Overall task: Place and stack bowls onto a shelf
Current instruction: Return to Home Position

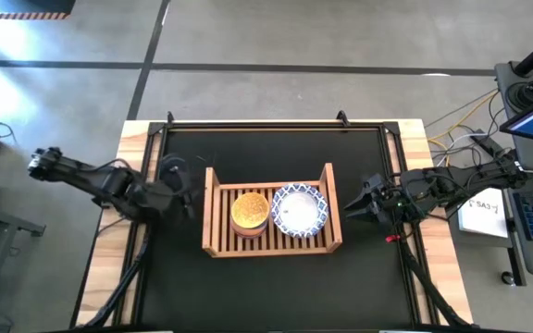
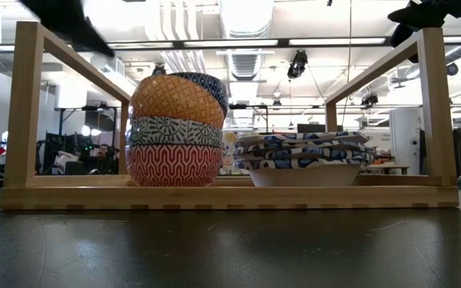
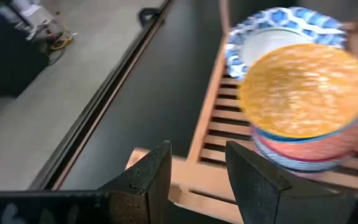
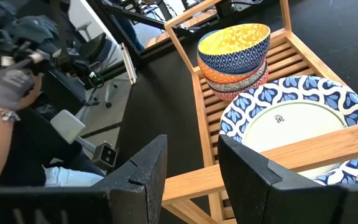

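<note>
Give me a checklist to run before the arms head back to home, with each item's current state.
1. Left gripper empty: ok, fingers apart, nothing between them.
2. Right gripper empty: ok, fingers apart, nothing held.
3. Grippers clear of the shelf: ok, each sits outside one end wall in the high view.
4. Small-bowl stack level: not ok, its upper bowls lean in the low view.
5. Large white bowls nested: ok, lying flat beside the small stack.
6. Every bowl in view on the shelf: ok.
</note>
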Controlling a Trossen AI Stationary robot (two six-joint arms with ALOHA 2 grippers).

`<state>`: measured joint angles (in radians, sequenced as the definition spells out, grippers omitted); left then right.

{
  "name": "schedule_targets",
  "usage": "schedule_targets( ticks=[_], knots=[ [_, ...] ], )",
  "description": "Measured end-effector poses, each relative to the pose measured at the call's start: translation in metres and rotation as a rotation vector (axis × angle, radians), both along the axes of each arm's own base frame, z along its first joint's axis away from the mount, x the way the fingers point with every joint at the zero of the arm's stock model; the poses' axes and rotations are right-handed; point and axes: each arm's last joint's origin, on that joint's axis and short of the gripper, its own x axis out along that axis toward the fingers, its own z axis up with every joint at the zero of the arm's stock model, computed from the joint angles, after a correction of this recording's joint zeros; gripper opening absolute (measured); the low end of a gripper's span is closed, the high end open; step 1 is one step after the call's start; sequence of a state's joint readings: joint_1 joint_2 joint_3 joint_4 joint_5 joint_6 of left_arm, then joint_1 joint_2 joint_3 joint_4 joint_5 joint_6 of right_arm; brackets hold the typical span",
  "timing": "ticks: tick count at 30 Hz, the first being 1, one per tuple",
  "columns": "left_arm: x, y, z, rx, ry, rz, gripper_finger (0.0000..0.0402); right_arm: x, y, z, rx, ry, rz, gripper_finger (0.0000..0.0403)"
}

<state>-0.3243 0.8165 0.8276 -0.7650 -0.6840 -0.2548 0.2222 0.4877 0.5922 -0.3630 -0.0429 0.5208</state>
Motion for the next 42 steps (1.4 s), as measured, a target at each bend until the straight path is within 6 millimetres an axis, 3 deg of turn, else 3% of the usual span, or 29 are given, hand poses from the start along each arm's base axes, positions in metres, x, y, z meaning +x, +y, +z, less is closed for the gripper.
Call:
schedule_targets(
  ticks=[6, 18, 25, 35, 42],
  knots=[
    [-0.023, 0.018, -0.042, -0.027, -0.183, 0.059, 0.0135, 0.000, 0.000, 0.000, 0.000, 0.000, 0.000, 0.0132],
    [-0.053, 0.028, -0.085, 0.057, -0.532, 0.023, 0.0135, 0.000, 0.000, 0.000, 0.000, 0.000, 0.000, 0.0132],
    [-0.065, 0.031, -0.096, 0.064, -0.626, 0.023, 0.0135, 0.000, 0.000, 0.000, 0.000, 0.000, 0.000, 0.0132],
    [-0.058, 0.029, -0.107, 0.101, -0.814, 0.001, 0.0135, 0.000, 0.000, 0.000, 0.000, 0.000, 0.000, 0.0132],
    [-0.058, 0.028, -0.104, 0.112, -0.832, -0.034, 0.0135, 0.000, 0.000, 0.000, 0.000, 0.000, 0.000, 0.0132]
  ],
)
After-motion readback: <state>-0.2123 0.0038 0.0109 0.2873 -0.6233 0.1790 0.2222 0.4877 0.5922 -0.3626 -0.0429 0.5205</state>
